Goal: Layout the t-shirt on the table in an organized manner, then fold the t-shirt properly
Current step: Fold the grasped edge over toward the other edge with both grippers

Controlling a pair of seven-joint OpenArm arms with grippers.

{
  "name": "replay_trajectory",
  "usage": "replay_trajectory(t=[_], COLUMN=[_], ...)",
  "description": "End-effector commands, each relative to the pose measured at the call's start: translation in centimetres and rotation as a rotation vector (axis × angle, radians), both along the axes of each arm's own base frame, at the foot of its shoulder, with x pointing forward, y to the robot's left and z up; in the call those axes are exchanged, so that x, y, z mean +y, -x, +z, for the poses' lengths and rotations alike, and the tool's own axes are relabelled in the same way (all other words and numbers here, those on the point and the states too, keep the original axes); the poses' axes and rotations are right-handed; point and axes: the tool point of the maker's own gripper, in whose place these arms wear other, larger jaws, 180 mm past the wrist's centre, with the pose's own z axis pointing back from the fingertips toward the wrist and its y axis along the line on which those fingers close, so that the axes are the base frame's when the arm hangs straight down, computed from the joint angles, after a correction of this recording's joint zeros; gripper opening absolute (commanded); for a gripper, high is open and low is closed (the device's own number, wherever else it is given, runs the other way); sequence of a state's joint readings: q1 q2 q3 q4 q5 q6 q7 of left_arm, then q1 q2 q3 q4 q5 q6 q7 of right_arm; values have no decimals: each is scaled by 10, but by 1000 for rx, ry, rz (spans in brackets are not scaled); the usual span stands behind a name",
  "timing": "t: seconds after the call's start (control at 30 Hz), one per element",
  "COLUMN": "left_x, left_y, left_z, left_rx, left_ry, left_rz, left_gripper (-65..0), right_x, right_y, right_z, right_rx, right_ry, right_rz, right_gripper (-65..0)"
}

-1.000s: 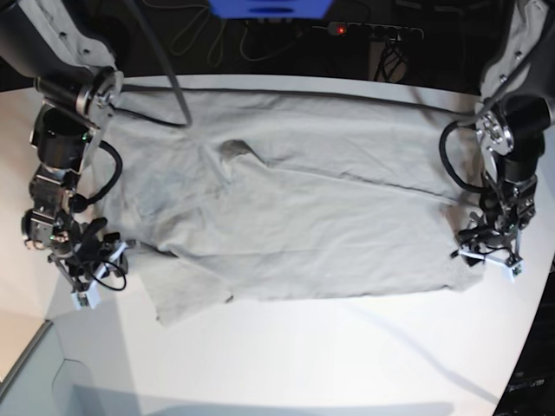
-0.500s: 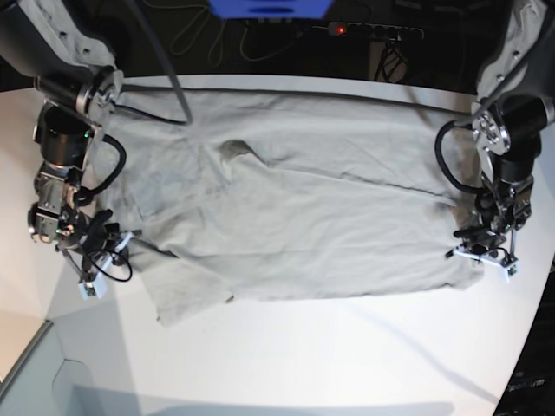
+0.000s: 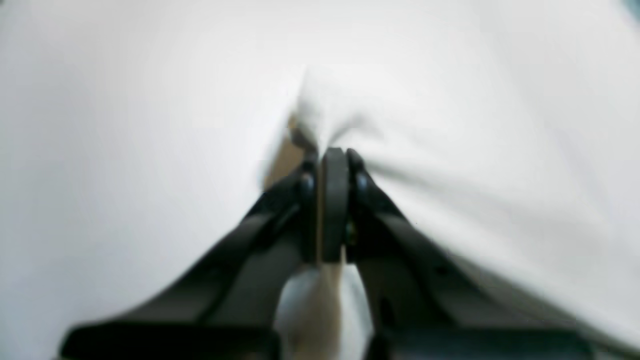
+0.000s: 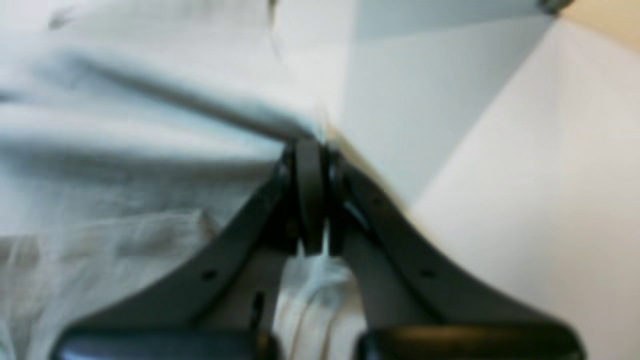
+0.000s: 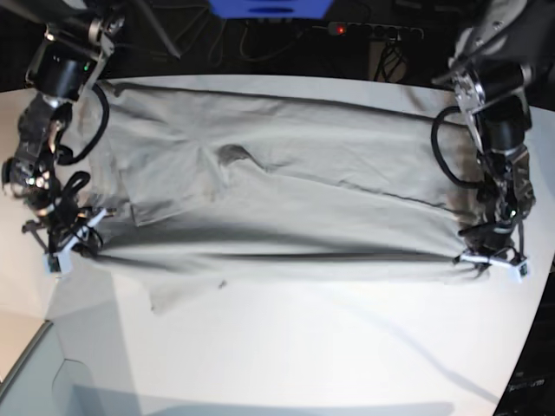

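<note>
Clamped the left claw [image 5: 492,256] together on the t-shirt [image 5: 286,199] hem, cloth bunched at the tips. Clamped the right claw [image 5: 71,245] likewise on the opposite edge, jaws pressed together with fabric between them. Versus one second earlier: stood both claws apart beside the cloth then, closed now. Drew the near edge into a taut straight fold running from claw to claw, where it previously lay slack and wrinkled. Kept the shirt spread across the table [image 5: 286,355], bare surface in front of both claws.
</note>
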State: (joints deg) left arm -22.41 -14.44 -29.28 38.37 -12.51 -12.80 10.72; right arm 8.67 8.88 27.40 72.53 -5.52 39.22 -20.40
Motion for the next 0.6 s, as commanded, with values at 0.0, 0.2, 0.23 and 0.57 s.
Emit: replay_trajectory(t=[0.0,0.2,0.23,0.57], left_x=[10,8,8,7], left_y=[-9,19,25,73], left_z=[26,18,14,-27], left_rx=[-70,-56,-49,32], left_ry=[-22,9,17,70], left_rz=[7,8,11,41], left_gripper=[-650,-650,-650,-650], right_x=[1,2,3,-4], right_y=[-2,41,48,101], right_z=[16,19,19,-19], right_rx=[-58,-72,-72,43], right_ry=[-4,5,2,-25], right_rz=[14,-1,-11,-76], right_gripper=[-650,-650,-650,-650])
